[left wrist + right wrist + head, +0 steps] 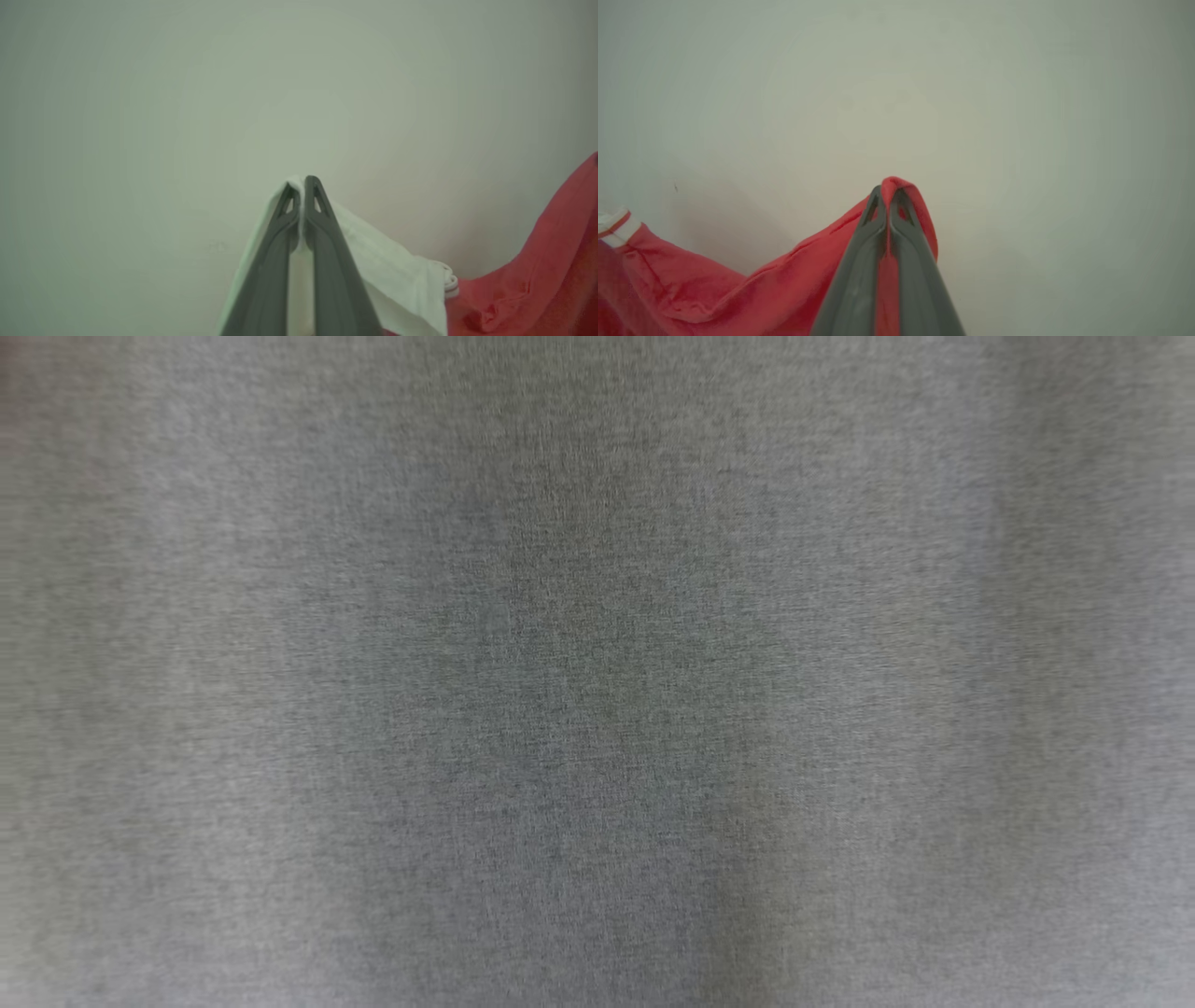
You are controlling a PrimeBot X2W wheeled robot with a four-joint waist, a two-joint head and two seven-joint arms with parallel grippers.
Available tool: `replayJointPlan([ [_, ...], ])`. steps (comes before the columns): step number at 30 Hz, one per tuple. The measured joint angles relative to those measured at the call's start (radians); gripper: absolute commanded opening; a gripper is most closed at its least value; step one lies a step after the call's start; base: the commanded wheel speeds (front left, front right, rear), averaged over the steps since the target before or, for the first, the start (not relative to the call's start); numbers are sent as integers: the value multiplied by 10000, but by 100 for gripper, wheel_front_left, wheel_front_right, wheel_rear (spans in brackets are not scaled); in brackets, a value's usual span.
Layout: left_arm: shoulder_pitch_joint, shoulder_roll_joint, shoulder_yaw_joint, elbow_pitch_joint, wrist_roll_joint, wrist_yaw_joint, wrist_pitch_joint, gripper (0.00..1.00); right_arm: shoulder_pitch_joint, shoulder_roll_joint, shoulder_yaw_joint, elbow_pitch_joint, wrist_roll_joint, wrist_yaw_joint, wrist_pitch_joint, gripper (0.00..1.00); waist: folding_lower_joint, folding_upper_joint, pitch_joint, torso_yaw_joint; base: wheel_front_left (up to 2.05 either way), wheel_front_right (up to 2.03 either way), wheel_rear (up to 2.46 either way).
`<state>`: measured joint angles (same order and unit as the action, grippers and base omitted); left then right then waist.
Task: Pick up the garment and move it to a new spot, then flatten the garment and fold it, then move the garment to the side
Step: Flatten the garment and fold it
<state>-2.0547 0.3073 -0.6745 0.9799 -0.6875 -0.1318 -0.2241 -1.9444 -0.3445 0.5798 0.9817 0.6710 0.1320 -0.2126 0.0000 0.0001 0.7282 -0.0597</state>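
The left gripper (302, 184) is pinching a white fold of the garment (402, 280) between its two long dark fingers (268, 266); the fingertips are pressing together at the fold's upper edge, with a pale strip of cloth showing in the slit lower down; the right gripper (888, 193) is clamping a red fold of the same garment, its fingers (857, 280) meeting along their length, the cloth peaking just over the tips and draping down both sides of them; both grippers are pointing away from the garment's hanging bulk.
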Motion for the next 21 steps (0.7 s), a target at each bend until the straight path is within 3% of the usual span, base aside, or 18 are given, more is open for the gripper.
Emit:
replayJointPlan([
  [7,3169,489,132,-1724,-755,0,-334,0,2695,-405,629,-1407,1016,0,-272,0,-1,-1,-810,8,0,0,0],
  [12,6416,972,700,-4184,-1030,662,-385,0,5366,-901,729,-2995,1749,0,-433,0,-3,-2,-1681,6,0,0,0],
  [17,9535,1511,1396,-6730,-1160,1645,-385,0,7724,-1087,698,-4243,2033,0,-472,0,-3,-2,-2416,-45,0,0,0],
  [21,12052,1567,1906,-8502,-1225,2362,-385,0,9691,-1350,650,-5175,1896,0,-485,0,-3,-2,-3010,-69,0,0,0],
])
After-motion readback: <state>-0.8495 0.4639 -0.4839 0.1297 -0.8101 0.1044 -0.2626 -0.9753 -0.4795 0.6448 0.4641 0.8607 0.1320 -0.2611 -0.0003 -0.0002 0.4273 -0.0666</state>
